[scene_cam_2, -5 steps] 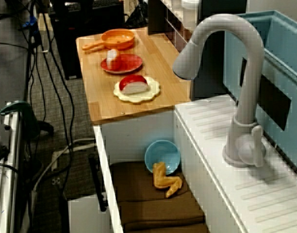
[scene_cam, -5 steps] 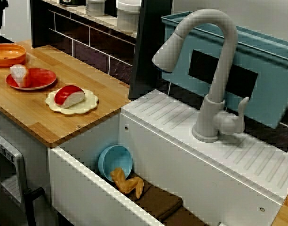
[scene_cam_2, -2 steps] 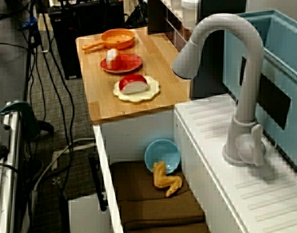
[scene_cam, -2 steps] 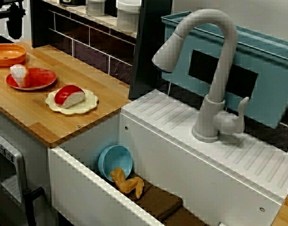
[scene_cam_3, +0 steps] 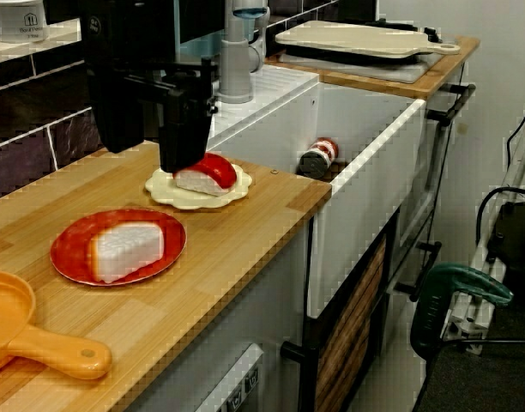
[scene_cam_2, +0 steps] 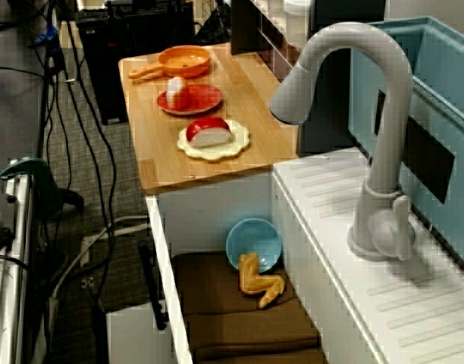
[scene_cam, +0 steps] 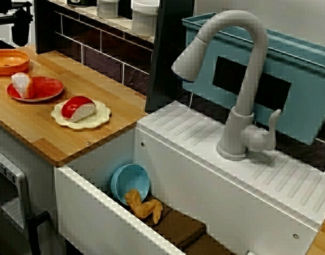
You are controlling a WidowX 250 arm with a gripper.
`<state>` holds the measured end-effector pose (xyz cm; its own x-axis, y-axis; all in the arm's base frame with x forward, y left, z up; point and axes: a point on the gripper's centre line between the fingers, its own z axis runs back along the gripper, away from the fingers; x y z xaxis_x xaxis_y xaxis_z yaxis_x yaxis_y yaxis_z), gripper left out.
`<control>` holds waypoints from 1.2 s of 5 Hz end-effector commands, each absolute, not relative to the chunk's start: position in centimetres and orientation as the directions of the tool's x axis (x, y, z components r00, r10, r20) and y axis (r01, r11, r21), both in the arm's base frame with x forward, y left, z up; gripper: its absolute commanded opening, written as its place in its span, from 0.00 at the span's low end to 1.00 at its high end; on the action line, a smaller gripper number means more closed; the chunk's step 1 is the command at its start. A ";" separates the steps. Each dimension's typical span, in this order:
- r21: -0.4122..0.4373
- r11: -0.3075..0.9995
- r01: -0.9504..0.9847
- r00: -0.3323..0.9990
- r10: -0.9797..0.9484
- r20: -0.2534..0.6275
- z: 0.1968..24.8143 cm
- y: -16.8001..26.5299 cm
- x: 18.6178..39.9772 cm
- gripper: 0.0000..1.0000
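Black claw (scene_cam_3: 151,151) hangs parted and empty above the wooden counter (scene_cam_3: 245,232), near the orange pan.

SURFACE: wooden counter (scene_cam: 40,127), adjoined on one side by a white sink (scene_cam: 99,218) | DIRECTLY ON IT: orange pan (scene_cam: 10,61) is set at the end farthest from the sink; red plate (scene_cam: 45,87) is laid just beside it; cream scalloped plate (scene_cam: 101,112) is placed nearest the sink, apart from the red plate | LAYOUT: all three are ranged in a row.
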<state>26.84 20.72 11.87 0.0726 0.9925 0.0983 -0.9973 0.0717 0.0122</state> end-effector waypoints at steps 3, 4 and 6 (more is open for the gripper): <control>-0.098 0.076 -0.992 0.058 0.983 0.177 13.3 20.8 26.7 1.00; -0.114 0.108 -0.988 0.085 0.978 0.190 13.4 20.8 27.2 1.00; -0.126 0.130 -0.983 0.105 0.976 0.189 13.5 20.8 27.5 1.00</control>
